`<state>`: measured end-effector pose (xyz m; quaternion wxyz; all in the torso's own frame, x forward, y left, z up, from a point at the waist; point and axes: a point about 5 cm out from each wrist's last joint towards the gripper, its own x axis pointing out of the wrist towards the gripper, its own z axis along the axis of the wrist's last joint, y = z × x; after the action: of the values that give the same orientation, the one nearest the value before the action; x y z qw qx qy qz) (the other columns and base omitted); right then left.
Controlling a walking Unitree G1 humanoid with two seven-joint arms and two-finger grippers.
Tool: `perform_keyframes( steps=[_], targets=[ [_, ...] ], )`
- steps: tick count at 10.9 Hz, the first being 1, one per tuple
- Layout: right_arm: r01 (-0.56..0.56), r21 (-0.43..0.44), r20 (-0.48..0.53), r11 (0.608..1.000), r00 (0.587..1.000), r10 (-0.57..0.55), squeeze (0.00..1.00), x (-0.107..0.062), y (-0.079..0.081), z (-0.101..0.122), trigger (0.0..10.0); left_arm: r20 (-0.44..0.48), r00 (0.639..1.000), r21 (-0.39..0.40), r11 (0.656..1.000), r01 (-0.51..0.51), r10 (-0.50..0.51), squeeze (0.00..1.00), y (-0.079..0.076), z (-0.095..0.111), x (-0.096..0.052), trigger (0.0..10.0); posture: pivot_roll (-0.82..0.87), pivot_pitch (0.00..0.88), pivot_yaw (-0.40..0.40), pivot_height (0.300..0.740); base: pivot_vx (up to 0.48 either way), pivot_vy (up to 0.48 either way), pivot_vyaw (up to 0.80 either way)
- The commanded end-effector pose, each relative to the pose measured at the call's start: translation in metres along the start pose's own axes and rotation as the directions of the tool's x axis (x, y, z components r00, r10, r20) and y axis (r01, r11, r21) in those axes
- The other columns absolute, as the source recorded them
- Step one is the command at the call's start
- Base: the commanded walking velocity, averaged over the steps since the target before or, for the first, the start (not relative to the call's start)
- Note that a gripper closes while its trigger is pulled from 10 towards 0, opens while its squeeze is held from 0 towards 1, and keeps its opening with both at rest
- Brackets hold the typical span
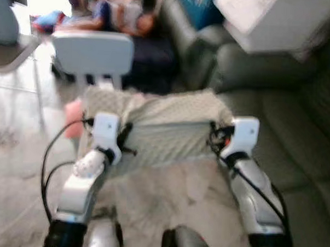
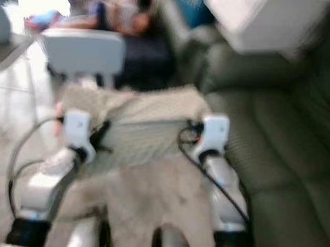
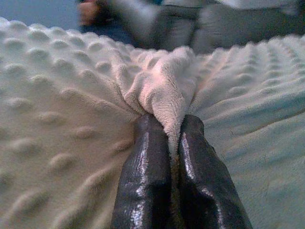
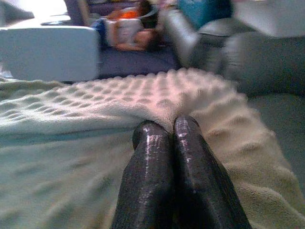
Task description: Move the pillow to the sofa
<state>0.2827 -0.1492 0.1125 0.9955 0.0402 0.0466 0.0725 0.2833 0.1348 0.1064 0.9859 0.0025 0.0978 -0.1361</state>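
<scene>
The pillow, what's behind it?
Behind the pillow, held by the left gripper and right gripper, stands a pale chair, with the dark green sofa to the right. The pillow covers the chair's lower part and the floor there.

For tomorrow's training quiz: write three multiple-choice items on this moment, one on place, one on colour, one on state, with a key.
1. Where does the sofa lie relative to the pillow?
A. On the robot's right
B. On the robot's left
C. Under the pillow

2. What colour is the sofa?
A. Red
B. Dark grey-green
C. White

3. How does the left pincer stand?
A. Wide open above the pillow
B. Shut on a fold of the pillow
C. Shut on a cable

Key: 1 A, the cushions fill the right of the head views. 2 B, both head views show it. 3 B, the left wrist view shows fabric pinched between the fingers.
</scene>
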Motion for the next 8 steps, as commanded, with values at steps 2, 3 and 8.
perform_keyframes(
  steps=[2, 3, 8],
  targets=[
    [0.042, 0.006, 0.041, 0.999, 0.998, -0.042, 0.00, -0.0006, -0.0074, 0.0099, 10.0, 0.001, 0.999, 0.011, 0.999, -0.053, 0.053, 0.00, 0.0129, 0.0016, -0.0038, 10.0, -0.03, 0.142, -0.076, 0.740, -0.124, 0.000, -0.45],
    [0.043, 0.006, 0.039, 0.999, 0.998, -0.043, 0.00, -0.0006, -0.0074, 0.0098, 10.0, 0.005, 0.998, 0.002, 0.998, -0.057, 0.057, 0.00, 0.0130, 0.0017, -0.0043, 10.0, -0.03, 0.143, -0.077, 0.740, 0.000, 0.000, 0.00],
    [0.044, 0.003, 0.026, 0.999, 0.999, -0.044, 0.00, 0.0009, -0.0075, 0.0079, 10.0, 0.007, 0.998, -0.005, 0.998, -0.060, 0.060, 0.00, 0.0128, 0.0027, -0.0048, 10.0, -0.02, 0.142, -0.079, 0.740, 0.000, 0.000, 0.00]
  ],
)
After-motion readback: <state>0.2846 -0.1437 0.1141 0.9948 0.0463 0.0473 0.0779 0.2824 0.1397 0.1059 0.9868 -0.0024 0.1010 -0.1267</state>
